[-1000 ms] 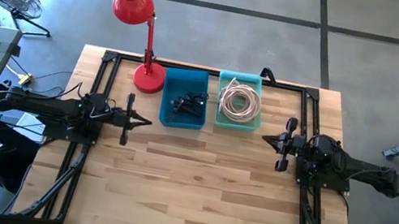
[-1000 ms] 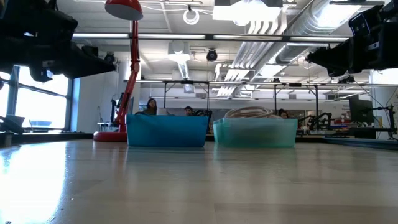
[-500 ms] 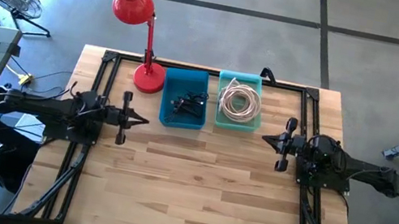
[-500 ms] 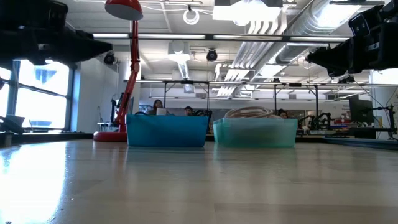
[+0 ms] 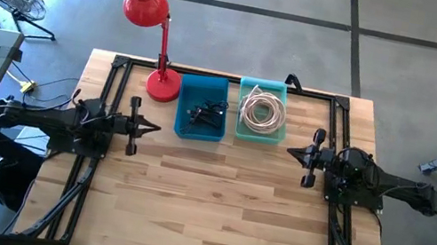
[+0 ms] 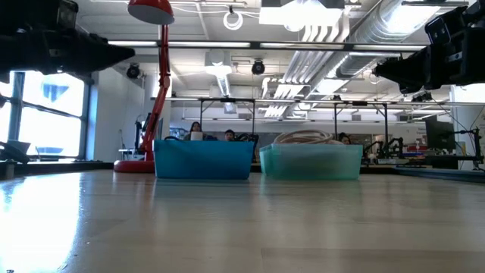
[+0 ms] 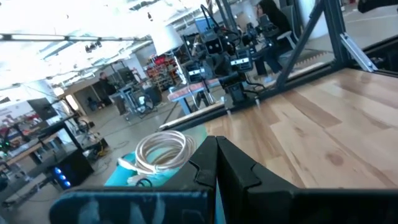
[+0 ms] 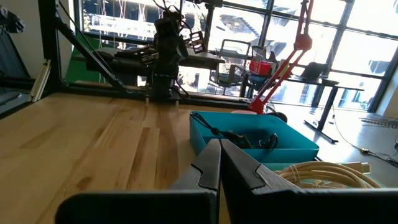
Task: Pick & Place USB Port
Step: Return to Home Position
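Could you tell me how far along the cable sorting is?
Done: the black USB cable lies in the blue bin, the white cable coil in the green bin. In hand: nothing; left pincer and right pincer are shut, empty. Left: no cable shows outside the bins.

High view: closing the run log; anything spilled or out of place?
Nothing stands out: white cable coiled inside the green bin, black cable inside the blue bin, left gripper and right gripper shut, apart from both.
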Robot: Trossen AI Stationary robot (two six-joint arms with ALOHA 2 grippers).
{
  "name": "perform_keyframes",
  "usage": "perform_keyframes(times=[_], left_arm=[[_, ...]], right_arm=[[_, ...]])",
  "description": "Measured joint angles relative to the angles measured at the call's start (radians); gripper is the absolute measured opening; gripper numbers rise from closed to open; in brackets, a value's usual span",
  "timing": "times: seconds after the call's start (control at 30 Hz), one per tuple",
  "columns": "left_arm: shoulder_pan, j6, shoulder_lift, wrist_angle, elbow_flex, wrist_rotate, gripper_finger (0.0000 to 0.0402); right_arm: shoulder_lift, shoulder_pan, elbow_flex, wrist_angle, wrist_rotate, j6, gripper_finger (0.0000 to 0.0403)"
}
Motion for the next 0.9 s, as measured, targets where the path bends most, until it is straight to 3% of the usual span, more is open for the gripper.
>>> perform_keyframes(times=[0.23,0.7,0.9], left_arm=[[0.000,0.038,-0.058,-0.019,0.000,-0.005,0.0000],[0.000,0.078,-0.138,-0.104,0.000,-0.207,0.0000],[0.000,0.063,-0.137,-0.192,0.000,-0.204,0.0000]], right_arm=[[0.000,0.000,0.000,0.000,-0.004,0.025,0.0001],[0.000,0.000,0.000,0.000,-0.007,0.026,0.0000],[0.000,0.000,0.000,0.000,-0.007,0.026,0.0001]])
